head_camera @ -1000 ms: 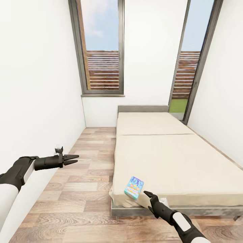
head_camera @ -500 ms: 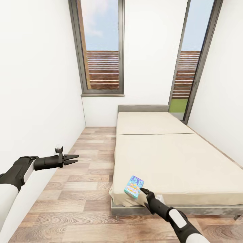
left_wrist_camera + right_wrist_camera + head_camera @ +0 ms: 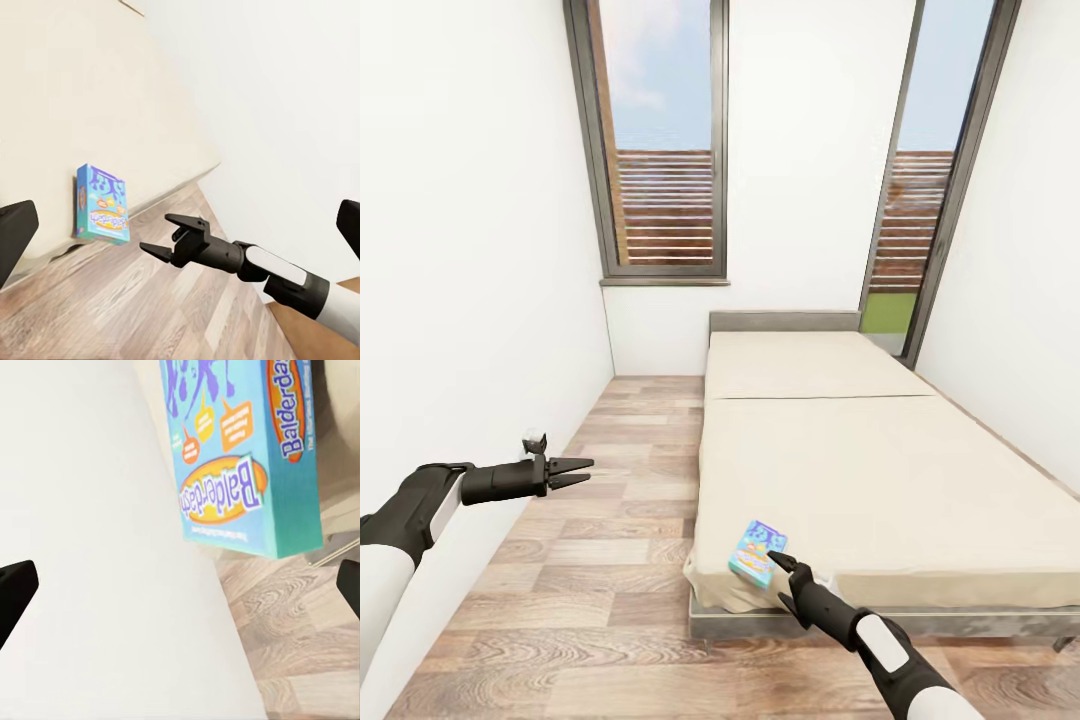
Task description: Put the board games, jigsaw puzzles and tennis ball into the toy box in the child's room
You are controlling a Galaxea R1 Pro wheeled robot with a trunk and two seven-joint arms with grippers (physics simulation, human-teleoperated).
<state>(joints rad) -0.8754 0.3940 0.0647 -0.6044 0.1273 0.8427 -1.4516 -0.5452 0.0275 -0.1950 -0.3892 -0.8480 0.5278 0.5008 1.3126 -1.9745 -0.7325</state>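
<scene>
Blue board game (image 3: 757,553) lies flat at the near corner of the bed (image 3: 880,470), at the mattress edge. My right gripper (image 3: 778,563), jaws spread and empty, is just beside it. My left gripper (image 3: 582,471) hangs over the floor (image 3: 610,540), parted, holding nothing.

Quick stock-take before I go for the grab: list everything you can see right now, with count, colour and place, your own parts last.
Board game: one, blue "Balderdash" box, on the bed's near left corner.
Bed: one, beige mattress on a grey frame with a low grey headboard, along the right wall.
Windows: two, tall and grey-framed, in the far wall.
Floor: wood planks, left of the bed.
Walls: white.
Left pincer: one, black, open, held over the floor by the left wall.
Right pincer: one, black, open, tips just short of the board game.
</scene>
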